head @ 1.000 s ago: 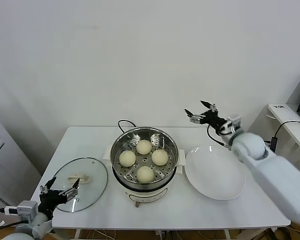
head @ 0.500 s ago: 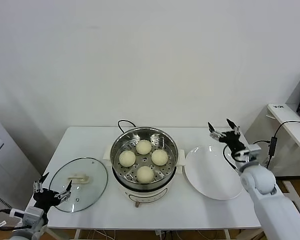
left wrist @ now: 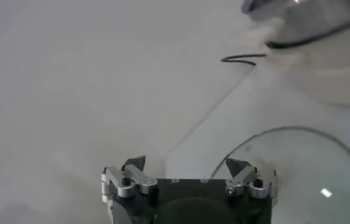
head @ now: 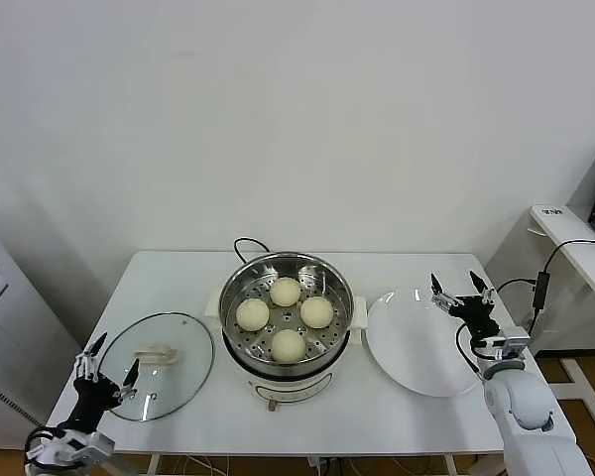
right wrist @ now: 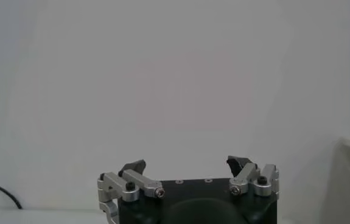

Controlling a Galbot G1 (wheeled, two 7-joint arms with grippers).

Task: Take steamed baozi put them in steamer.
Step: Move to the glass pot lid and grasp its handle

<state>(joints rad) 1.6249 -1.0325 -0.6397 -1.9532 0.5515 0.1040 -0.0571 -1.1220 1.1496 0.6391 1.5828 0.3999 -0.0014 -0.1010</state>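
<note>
Four cream-white baozi (head: 287,317) lie on the perforated tray inside the shiny steel steamer (head: 335,274) at the table's middle. My right gripper (head: 462,289) is open and empty, raised at the table's right edge beside the white plate (head: 420,352). It also shows in the right wrist view (right wrist: 187,165), facing the wall. My left gripper (head: 106,361) is open and empty, low at the table's front left corner by the glass lid (head: 162,367). It also shows in the left wrist view (left wrist: 185,164).
The steamer's black cord (head: 242,244) runs behind it and shows in the left wrist view (left wrist: 243,58). A second white desk (head: 573,235) with cables stands at the far right. A grey cabinet (head: 5,327) is at the left.
My right arm has drawn back from above the plate's far side to the table's right edge and lowered. My left arm has turned at the front left corner.
</note>
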